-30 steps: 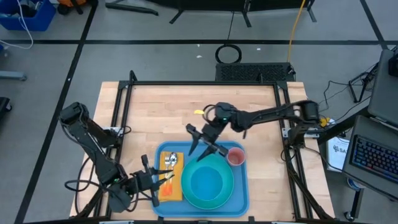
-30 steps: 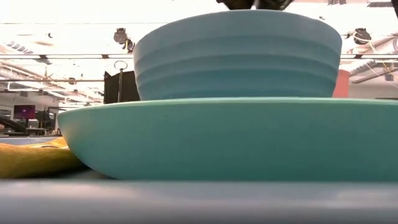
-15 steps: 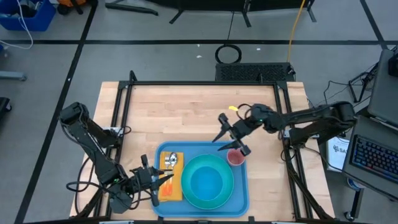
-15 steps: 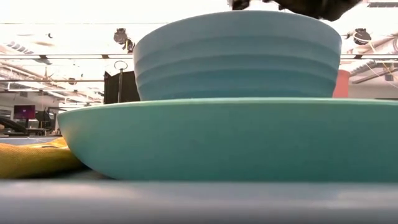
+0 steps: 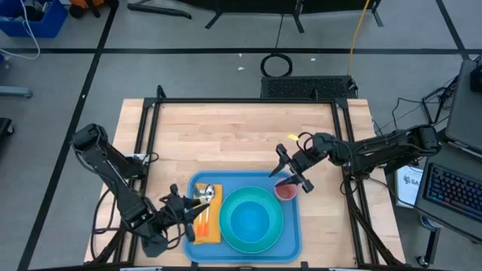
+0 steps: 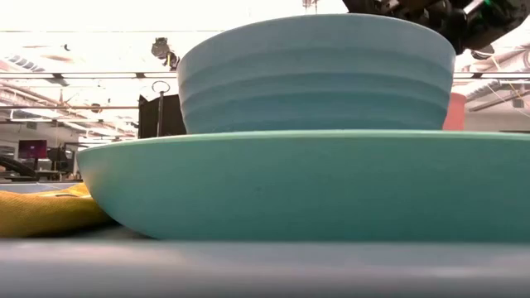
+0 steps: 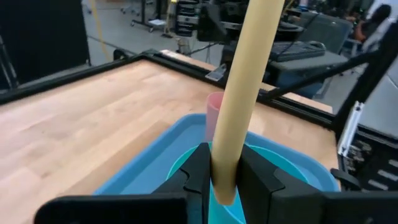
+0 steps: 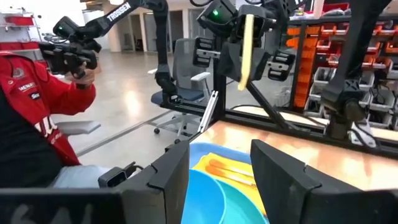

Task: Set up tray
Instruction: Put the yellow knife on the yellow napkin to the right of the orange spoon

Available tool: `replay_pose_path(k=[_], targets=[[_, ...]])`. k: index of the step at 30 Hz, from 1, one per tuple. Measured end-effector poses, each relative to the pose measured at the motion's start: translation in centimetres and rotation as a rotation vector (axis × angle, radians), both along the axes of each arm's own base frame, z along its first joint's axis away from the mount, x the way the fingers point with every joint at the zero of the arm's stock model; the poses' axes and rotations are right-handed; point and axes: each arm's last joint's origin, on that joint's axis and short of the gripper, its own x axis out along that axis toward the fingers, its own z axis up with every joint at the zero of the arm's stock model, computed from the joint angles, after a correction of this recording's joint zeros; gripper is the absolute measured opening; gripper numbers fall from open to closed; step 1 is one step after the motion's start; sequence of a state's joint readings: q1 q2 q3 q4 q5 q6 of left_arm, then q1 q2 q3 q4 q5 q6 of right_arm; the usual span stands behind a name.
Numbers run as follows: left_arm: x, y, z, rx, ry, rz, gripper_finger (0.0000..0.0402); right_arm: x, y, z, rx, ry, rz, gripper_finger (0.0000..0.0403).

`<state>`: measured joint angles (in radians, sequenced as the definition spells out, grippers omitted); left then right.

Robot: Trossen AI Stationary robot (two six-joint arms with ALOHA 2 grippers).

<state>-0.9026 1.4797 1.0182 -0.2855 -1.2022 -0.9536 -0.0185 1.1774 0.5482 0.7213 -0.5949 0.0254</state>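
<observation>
R claw (image 5: 292, 168) has pulled back off the bowl (image 5: 249, 218) to tray (image 5: 290, 233) edge, open & empty; L claw (image 5: 190, 214) grips a stick (image 7: 245, 93), next to place

In the right wrist view, white capitals reading "TROSSEN" (image 8: 118, 10) run along the dark upper link of the far robot arm (image 8: 93, 25). A small white patch with lettering too small to read sits on the red sleeve (image 8: 28, 87) of a person at the side. In the high view, a white sheet (image 5: 410, 181) beside the keyboard carries bold dark letters starting "SA", the rest cut off. Nothing else can be read.
</observation>
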Motion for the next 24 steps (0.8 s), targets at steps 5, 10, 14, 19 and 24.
replay_pose_path(k=[5, 10, 14, 19, 24], targets=[[-0.2, 0.5, -2.5, -0.032, 0.011, -0.001, 0.0055, -0.2, 0.0, -0.6, 0.001, 0.011, -0.017, 0.0156], [-1.1, 1.4, -5.9, -0.102, -0.034, 0.004, 0.0055, -0.2, 0.0, -0.7, -0.003, 0.009, -0.024, 0.0155], [-1.7, 1.9, -7.6, -0.041, -0.014, -0.061, 0.0055, -0.3, 0.0, -0.7, -0.008, 0.004, -0.024, 0.0155], [-2.1, 2.7, -9.0, 0.038, 0.003, -0.068, 0.0055, -0.2, 0.0, -0.7, -0.008, 0.004, -0.024, 0.0155], [-2.0, 3.4, -9.5, -0.017, -0.023, -0.016, 0.0055, -0.3, 0.0, -0.7, -0.008, 0.006, -0.023, 0.0155]])
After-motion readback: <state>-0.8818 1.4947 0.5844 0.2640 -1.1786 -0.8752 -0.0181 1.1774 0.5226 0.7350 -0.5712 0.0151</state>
